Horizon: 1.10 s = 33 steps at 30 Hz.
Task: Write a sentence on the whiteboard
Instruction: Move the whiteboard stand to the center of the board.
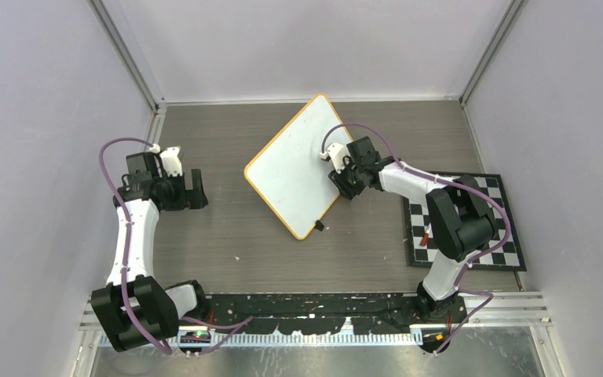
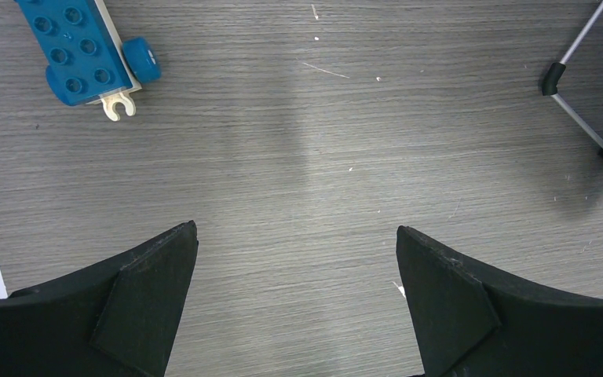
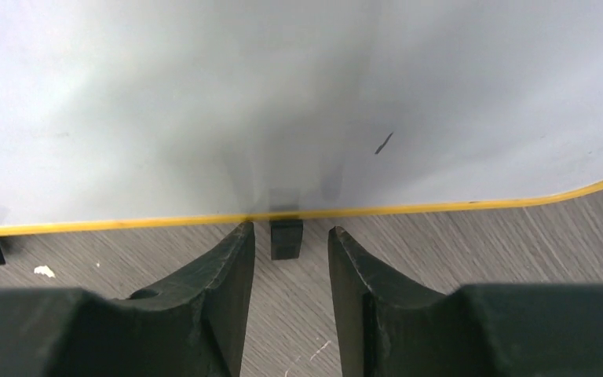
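Note:
The whiteboard (image 1: 294, 166) lies tilted on the table, white with an orange-yellow rim. No sentence shows on it; only a tiny dark mark (image 3: 383, 143) is visible in the right wrist view. My right gripper (image 1: 342, 186) is at the board's right edge. Its jaws stand a little apart, empty (image 3: 289, 229), with one of the board's black feet (image 3: 286, 242) just ahead between the fingertips. The rim (image 3: 455, 207) runs across just beyond them. My left gripper (image 1: 197, 191) is wide open and empty over bare table (image 2: 297, 236), left of the board.
A black-and-white checkered mat (image 1: 493, 206) lies at the right with a red-brown marker (image 1: 425, 236) on it. A blue toy brick (image 2: 78, 51) lies ahead-left of my left gripper. A second board foot (image 1: 319, 226) sticks out at the near corner. Walls enclose the table.

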### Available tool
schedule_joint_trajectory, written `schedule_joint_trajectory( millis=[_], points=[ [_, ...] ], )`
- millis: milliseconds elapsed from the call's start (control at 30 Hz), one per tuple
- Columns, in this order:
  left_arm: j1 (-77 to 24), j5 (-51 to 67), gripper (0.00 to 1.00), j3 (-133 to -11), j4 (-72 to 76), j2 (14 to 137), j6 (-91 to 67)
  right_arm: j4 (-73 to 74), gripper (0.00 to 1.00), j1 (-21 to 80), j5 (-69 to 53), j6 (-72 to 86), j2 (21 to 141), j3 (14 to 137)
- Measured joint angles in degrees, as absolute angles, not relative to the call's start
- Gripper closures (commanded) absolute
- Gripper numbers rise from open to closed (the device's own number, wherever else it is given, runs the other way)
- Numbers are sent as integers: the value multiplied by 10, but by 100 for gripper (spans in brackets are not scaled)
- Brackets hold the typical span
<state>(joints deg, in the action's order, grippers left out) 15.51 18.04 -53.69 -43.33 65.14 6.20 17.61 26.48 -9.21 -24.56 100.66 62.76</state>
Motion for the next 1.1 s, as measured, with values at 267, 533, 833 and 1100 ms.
schedule_joint_trajectory(
  millis=[267, 533, 833, 1100],
  points=[
    [155, 180, 0, -537, -433, 654, 62, 159, 79, 265, -103, -236, 1007, 627],
    [155, 181, 0, -537, -433, 655, 62, 158, 100, 265, -104, -216, 987, 604],
    [155, 181, 0, -537, -431, 655, 60, 181, 100, 314, -59, -126, 884, 518],
    [155, 180, 0, -537, -431, 654, 59, 181, 100, 390, -17, -65, 846, 471]
  ],
)
